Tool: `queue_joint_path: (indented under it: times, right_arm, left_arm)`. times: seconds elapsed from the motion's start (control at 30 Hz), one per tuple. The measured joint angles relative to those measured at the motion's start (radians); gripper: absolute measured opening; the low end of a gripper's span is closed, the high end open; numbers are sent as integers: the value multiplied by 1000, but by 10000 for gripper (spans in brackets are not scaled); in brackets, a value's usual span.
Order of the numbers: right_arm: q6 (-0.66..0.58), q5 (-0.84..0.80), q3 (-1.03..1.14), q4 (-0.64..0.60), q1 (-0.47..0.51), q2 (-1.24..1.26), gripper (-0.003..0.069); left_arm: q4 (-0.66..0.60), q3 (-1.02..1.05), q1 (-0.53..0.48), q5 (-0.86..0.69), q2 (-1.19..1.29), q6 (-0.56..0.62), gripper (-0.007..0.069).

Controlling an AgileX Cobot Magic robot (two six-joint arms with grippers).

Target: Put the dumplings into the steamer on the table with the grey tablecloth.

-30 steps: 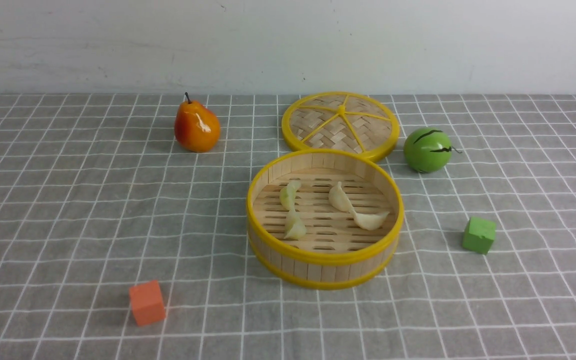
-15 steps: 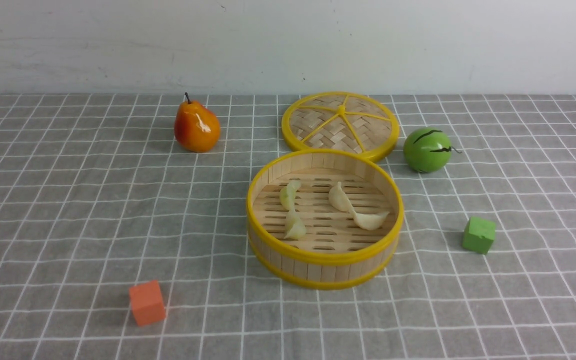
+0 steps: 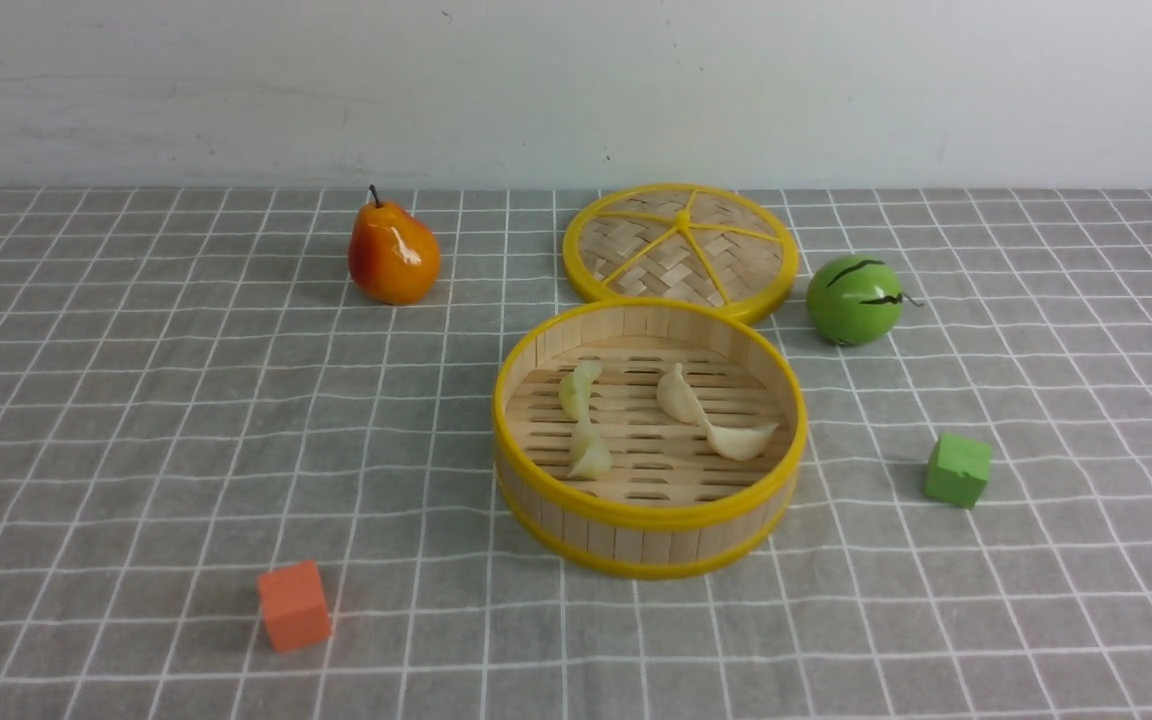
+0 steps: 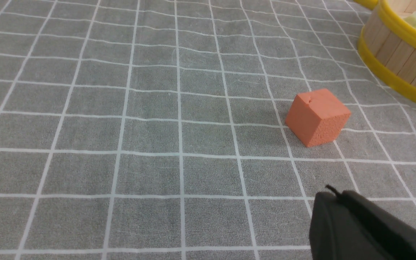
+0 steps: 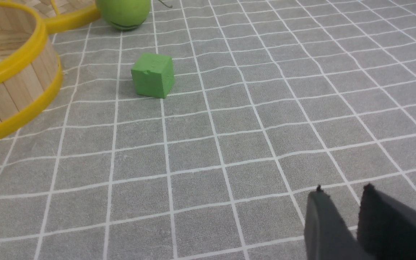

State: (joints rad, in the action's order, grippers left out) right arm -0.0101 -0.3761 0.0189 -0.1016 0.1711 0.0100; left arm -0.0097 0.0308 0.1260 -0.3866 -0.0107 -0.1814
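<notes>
The steamer (image 3: 651,515) stands in the middle of the grey tablecloth (image 3: 136,400), which covers the table. On its slat floor lie the dumplings: two pale greenish ones (image 3: 581,387) (image 3: 591,455) on the left and two cream-white ones (image 3: 678,395) (image 3: 744,440) on the right. Neither arm shows in the front view. In the left wrist view my left gripper (image 4: 334,195) is shut and empty above the cloth, near the orange cube (image 4: 318,117), with the steamer (image 4: 392,50) farther off. My right gripper (image 5: 343,191) hangs over bare cloth, its fingers a little apart with nothing between them.
The woven lid (image 3: 681,250) lies flat behind the steamer. An orange pear (image 3: 393,255) sits at the back left and a green melon ball (image 3: 854,300) at the back right. A green cube (image 3: 958,470) lies right of the steamer, an orange cube (image 3: 294,605) at the front left.
</notes>
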Motion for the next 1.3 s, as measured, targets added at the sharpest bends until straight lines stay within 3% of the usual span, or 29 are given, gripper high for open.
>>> queue_joint_path:
  times: [1.3]
  right_arm:
    - [0, 0, 0, 0, 0, 0, 216]
  left_arm:
    - [0, 0, 0, 0, 0, 0, 0]
